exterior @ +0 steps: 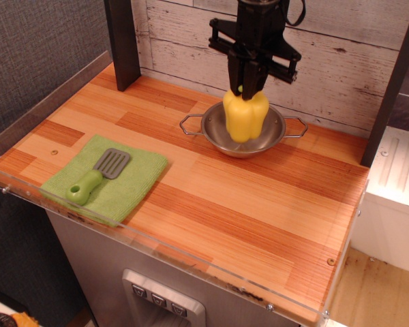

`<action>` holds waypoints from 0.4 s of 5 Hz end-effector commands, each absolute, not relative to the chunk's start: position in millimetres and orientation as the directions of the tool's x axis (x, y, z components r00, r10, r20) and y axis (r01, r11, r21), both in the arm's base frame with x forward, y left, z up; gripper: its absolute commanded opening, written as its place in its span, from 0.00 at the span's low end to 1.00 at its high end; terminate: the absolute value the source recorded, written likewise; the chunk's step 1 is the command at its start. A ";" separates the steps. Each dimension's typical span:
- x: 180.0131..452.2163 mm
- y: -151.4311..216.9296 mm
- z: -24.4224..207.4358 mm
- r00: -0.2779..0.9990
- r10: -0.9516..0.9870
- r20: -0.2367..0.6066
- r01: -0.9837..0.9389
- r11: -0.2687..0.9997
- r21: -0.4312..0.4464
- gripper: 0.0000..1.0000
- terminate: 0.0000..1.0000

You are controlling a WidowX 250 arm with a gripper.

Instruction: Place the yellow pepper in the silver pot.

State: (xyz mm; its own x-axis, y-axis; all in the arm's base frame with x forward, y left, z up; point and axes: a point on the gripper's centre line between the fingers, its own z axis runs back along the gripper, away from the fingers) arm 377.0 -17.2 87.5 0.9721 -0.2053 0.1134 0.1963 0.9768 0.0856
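The yellow pepper (245, 116) hangs upright from my gripper (245, 87), which is shut on its top around the green stem. The pepper sits over the middle of the silver pot (271, 139), its lower end down inside the rim; I cannot tell whether it touches the bottom. The pot stands at the back of the wooden table, near the plank wall, with one wire handle on the left (189, 125) and one on the right (296, 127). The pepper hides part of the pot's inside.
A green cloth (123, 182) lies at the front left with a green-handled grey spatula (95, 175) on it. A dark post (123, 41) stands at the back left, another (392, 82) at the right. A clear plastic lip (191, 262) runs along the table's front edge.
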 end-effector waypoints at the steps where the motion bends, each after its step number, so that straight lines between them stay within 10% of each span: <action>1: 371.1 -22.5 97.6 0.967 -0.217 0.134 0.206 0.974 0.089 1.00 0.00; 2: 364.4 -22.5 103.9 0.966 -0.219 0.137 0.210 0.974 0.081 1.00 0.00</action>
